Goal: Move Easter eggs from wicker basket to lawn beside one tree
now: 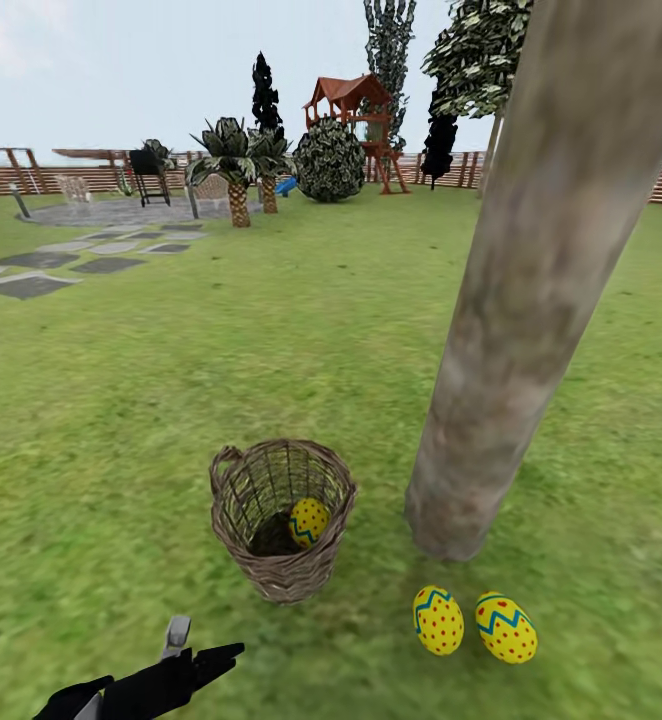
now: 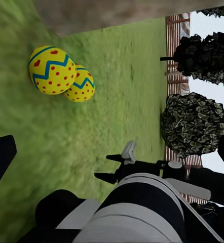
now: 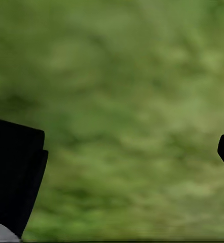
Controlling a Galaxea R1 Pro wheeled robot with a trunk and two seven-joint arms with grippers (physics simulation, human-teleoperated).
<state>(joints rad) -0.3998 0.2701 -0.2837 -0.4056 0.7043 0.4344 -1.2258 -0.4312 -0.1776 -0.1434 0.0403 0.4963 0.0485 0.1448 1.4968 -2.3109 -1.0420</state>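
Nearest, the left gripper (image 1: pixel 186 650) hangs low with fingers apart and empty, the basket (image 1: pixel 282 520) just ahead holding 1 egg (image 1: pixel 308 521). Off to its right, 2 eggs (image 1: pixel 438 620) already lie beside the tree (image 1: pixel 531 300). Right gripper (image 3: pixel 127 152) gapes over the lawn (image 1: pixel 121 400).

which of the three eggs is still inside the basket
The Easter egg lying at the bottom of the wicker basket. The other two eggs lie side by side on the lawn at the foot of the tree.
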